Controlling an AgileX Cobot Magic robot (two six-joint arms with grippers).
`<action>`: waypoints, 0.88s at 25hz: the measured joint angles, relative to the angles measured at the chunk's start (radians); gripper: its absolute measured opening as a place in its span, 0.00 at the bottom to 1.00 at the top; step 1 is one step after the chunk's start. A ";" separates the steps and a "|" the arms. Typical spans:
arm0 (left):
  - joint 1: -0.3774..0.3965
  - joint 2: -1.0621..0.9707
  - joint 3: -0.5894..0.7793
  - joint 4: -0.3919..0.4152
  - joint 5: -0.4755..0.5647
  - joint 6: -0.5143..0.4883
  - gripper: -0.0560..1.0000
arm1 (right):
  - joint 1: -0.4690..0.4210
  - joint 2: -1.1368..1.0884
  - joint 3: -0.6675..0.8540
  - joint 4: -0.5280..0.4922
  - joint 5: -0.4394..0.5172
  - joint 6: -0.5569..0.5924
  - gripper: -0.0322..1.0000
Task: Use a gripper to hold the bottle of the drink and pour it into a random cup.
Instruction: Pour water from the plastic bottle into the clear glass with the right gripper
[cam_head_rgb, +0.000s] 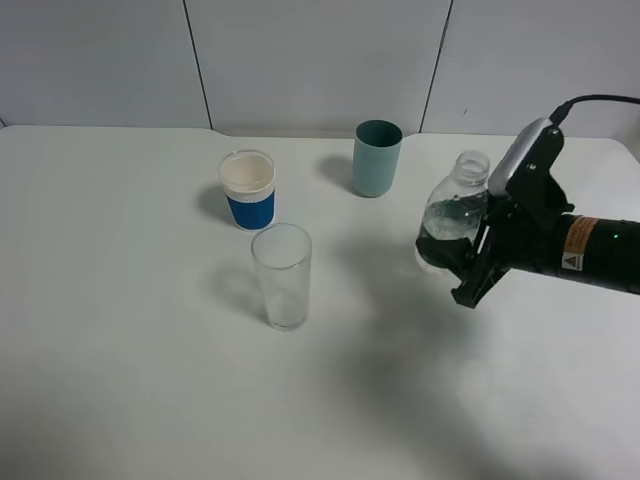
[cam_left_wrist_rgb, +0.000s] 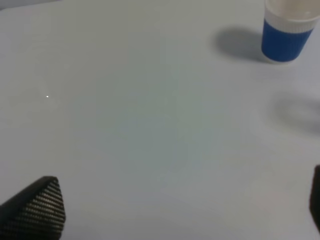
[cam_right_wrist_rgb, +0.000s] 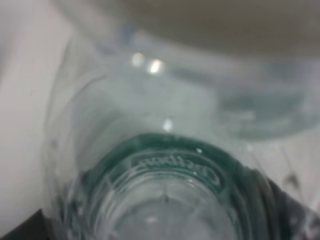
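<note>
Right side of the table (cam_head_rgb: 120, 340), partway between the near and far edges: right gripper (cam_head_rgb: 468, 258) clenched on the bottle (cam_head_rgb: 455, 212), jaws across its lower body. Bottle roughly upright, mouth uncapped. Its base shows below the jaws; cannot tell whether it rests on the table or hangs just above it. The arm is cut off by the right frame edge.

Right wrist view: the bottle (cam_right_wrist_rgb: 165, 150) fills almost everything, heavily blurred. Only the green label (cam_right_wrist_rgb: 170, 157) reads as a curved band; the lettering on it cannot be made out. Dark jaw parts just show at two corners.

Clear glass cup (cam_head_rgb: 281, 277) stands upright near the middle of the table, well apart from the bottle. Contents hard to judge through the clear wall.

Paper cup (cam_head_rgb: 247, 188) with a blue sleeve stands just beyond the glass, toward the far edge. Teal cup (cam_head_rgb: 377, 158) stands near the far edge.

Left gripper (cam_left_wrist_rgb: 175, 210) is out of the high view. Its wrist view catches only two dark fingertips (cam_left_wrist_rgb: 37, 210) at opposite frame edges, spread wide over bare table, grasping nothing. Paper cup (cam_left_wrist_rgb: 286, 32) is there too, rim cut off.
</note>
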 joint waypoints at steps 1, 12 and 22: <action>0.000 0.000 0.000 0.000 0.000 0.000 0.99 | 0.000 -0.016 0.000 0.035 0.000 0.000 0.58; 0.000 0.000 0.000 0.000 0.000 0.000 0.99 | 0.049 -0.039 -0.119 -0.114 0.088 0.130 0.58; 0.000 0.000 0.000 -0.001 0.000 0.000 0.99 | 0.153 -0.036 -0.334 -0.503 0.371 0.616 0.58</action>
